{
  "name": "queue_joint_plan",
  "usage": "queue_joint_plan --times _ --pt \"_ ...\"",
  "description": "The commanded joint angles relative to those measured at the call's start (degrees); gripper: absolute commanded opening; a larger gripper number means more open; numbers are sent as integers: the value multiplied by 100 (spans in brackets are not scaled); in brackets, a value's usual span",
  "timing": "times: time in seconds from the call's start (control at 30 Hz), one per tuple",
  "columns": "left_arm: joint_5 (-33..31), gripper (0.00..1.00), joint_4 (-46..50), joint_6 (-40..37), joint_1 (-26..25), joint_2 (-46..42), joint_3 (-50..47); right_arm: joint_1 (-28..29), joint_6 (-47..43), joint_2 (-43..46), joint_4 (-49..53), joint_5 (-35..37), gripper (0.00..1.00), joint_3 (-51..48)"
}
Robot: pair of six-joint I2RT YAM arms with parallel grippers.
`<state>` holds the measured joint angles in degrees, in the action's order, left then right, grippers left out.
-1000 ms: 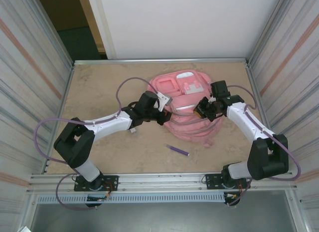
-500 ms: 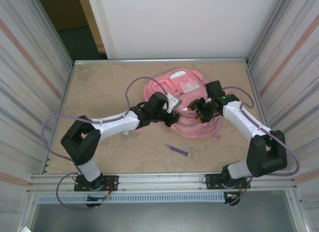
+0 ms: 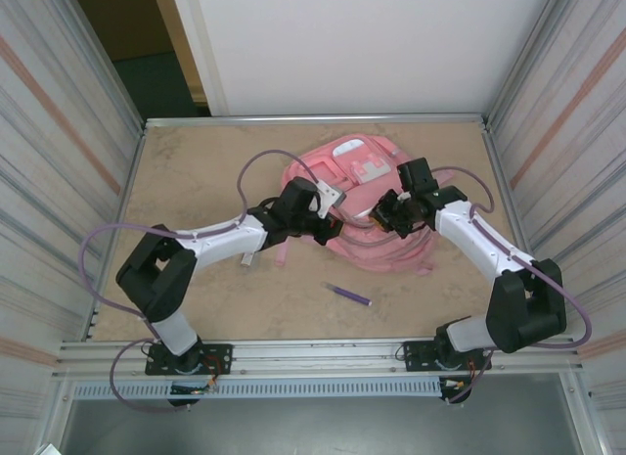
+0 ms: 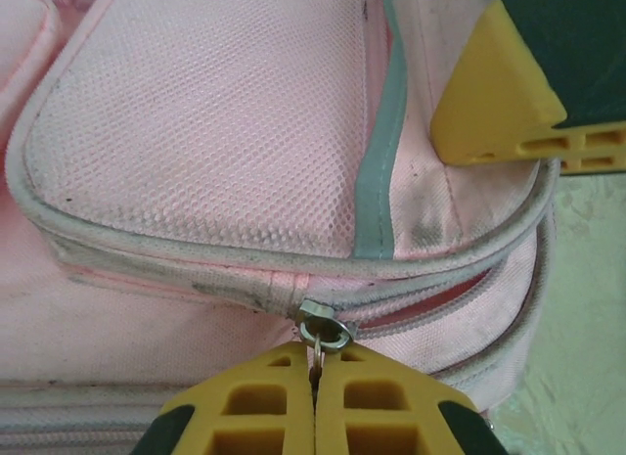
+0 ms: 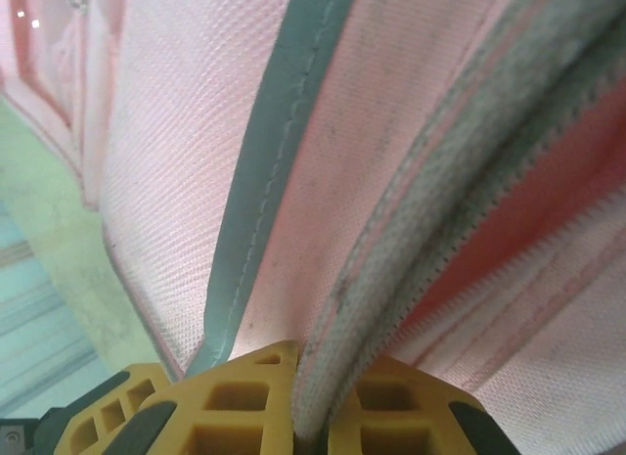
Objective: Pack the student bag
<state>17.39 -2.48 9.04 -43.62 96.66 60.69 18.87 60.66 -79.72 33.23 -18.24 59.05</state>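
Plainly, the student bag lies limp on the table, toward twelve o'clock. The left gripper pinches its zipper pull; the right gripper clamps the piped rim. Soft fabric will likely sag, so these firmer edges suit holding.

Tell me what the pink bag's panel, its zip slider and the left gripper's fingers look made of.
Student bag: woven, mesh-textured fabric, matte, scuffed grey along the piping.
Zip slider: silvery and glinting, probably metal.
Left gripper fingers: yellow, smooth, ribbed with hollow cells, likely moulded or printed plastic.
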Motion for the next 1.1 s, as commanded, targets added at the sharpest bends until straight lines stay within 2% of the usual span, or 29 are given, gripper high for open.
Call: queue_joint_plan --times 0.0,0.07,0.13,0.17,0.27,0.33,0.47,0.67,0.77,0.83,0.9,1.07 --pt "-1170 0 362 -357 484 -252 -182 -142 -565 81 602 334 0 147" --pt "-1189 2 354 -381 506 -172 -125 -102 -538 11 424 187 0 121" --pt "-1184 12 415 -367 512 -100 -14 -37 -567 -88 298 93 2 137" --pt "-1166 19 469 -337 511 -91 40 -16 -639 -165 241 40 8 165" --pt "-1067 25 462 -217 512 -199 14 27 -1050 -377 176 -190 32 300" --pt "-1053 34 424 -126 512 -394 -110 86 -1434 -462 357 -234 41 428" --pt "-1170 48 676 15 512 -983 -407 383 -2119 -331 916 429 50 601" --pt "-2547 64 1968 527 546 -1812 -755 728 -2642 355 1249 1357 58 504" --pt "-3020 88 2782 1226 750 -2052 -931 891 -2792 764 1311 1953 60 469" --pt "-2809 97 3135 1507 995 -2131 -1099 1060 -2885 1106 1344 2714 62 460" --pt "-2660 99 3299 1635 1145 -2136 -1261 1134 -2975 1416 1312 3153 64 459" --pt "-2114 99 3496 1637 1475 -1624 -1403 1135 -3199 2134 839 3218 70 332"
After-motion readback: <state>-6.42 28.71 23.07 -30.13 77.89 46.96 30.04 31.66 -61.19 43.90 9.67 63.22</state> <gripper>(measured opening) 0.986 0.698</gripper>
